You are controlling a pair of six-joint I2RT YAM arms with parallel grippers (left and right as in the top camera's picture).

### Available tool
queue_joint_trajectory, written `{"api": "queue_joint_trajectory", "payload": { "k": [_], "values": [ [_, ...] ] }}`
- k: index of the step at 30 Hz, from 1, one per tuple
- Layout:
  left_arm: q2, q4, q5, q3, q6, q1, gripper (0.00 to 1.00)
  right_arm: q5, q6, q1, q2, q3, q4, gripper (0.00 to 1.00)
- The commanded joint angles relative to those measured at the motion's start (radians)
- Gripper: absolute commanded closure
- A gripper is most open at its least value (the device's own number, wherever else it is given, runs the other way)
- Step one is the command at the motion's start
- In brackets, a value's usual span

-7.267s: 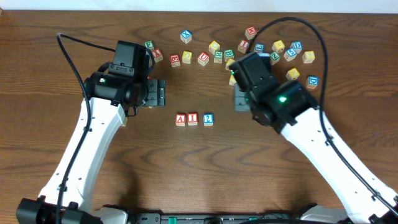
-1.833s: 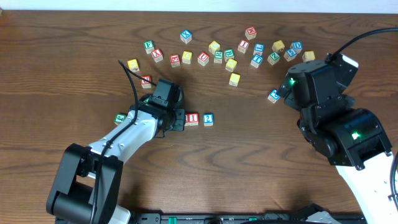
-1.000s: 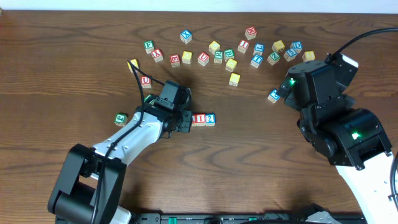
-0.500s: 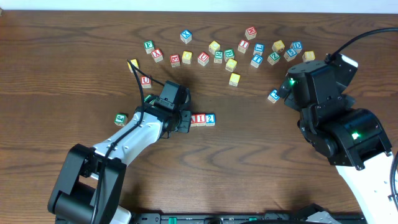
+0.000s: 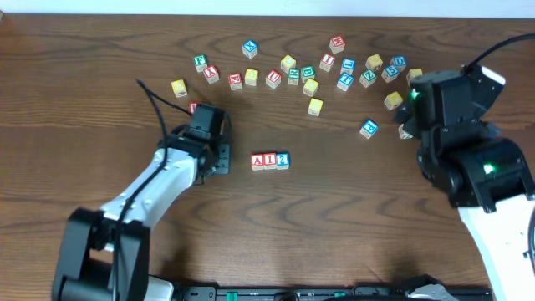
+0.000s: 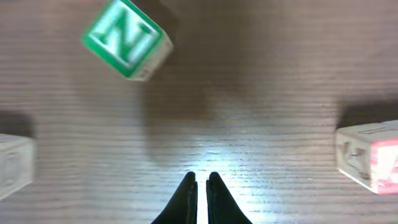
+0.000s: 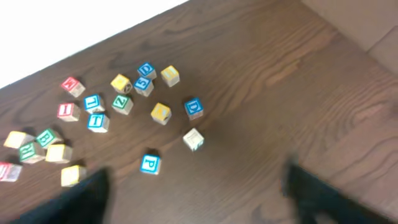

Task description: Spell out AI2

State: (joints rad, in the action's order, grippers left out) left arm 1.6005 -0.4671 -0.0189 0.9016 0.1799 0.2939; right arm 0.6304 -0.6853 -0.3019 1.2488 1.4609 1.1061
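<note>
Red-A wooden cube [image 5: 258, 161], red-I wooden cube [image 5: 270, 161] and blue-2 wooden cube [image 5: 282, 160] touch in a row, midway between the side edges of the dark wooden tabletop [image 5: 334, 226] — spelling looks done. Left gripper [image 6: 200, 185] pressed together, right gripper [image 7: 199, 196] spread — next, keep both clear of the row.

- The table [image 5: 334, 217] is dark brown wood with a visible grain, smooth, with a soft sheen under the light.
- The A cube [image 5: 258, 161], I cube [image 5: 270, 160] and 2 cube [image 5: 282, 160] are pale wood with painted faces.
- The green N cube [image 6: 127, 39] has a painted top and bare pale sides.
- The left arm [image 5: 146, 192] and right arm [image 5: 501, 251] have smooth white plastic shells.
- The left gripper [image 6: 201, 182] is matt black.
</note>
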Motion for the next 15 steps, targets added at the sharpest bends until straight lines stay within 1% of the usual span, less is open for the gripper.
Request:
{"api": "queue_joint_trajectory", "payload": {
  "k": [1, 2, 3, 4, 5, 7, 11, 15],
  "values": [
    [-0.096, -0.044, 0.017, 0.046, 0.002, -0.031, 0.93, -0.079, 0.130, 0.054, 0.084, -0.003, -0.032, 0.55],
    [-0.116, -0.059, 0.017, 0.047, 0.002, -0.036, 0.93, -0.100, 0.147, 0.062, 0.104, -0.003, -0.040, 0.69],
    [-0.137, -0.074, 0.017, 0.047, 0.002, -0.040, 0.93, -0.127, 0.164, 0.070, 0.130, -0.003, -0.051, 0.78],
    [-0.159, -0.094, 0.017, 0.047, 0.002, -0.044, 0.93, -0.161, 0.181, 0.077, 0.159, -0.003, -0.066, 0.84],
    [-0.179, -0.109, 0.019, 0.047, 0.002, -0.048, 0.93, -0.188, 0.192, 0.081, 0.182, -0.003, -0.077, 0.87],
    [-0.221, -0.148, 0.033, 0.047, 0.001, -0.056, 0.93, -0.256, 0.218, 0.085, 0.230, -0.003, -0.103, 0.99],
    [-0.315, -0.235, 0.069, 0.047, 0.000, -0.075, 0.92, -0.423, 0.276, 0.084, 0.336, -0.003, -0.166, 0.99],
    [-0.388, -0.285, 0.077, 0.047, -0.003, -0.090, 0.92, -0.525, 0.291, 0.081, 0.414, -0.003, -0.199, 0.99]
  ]
}}
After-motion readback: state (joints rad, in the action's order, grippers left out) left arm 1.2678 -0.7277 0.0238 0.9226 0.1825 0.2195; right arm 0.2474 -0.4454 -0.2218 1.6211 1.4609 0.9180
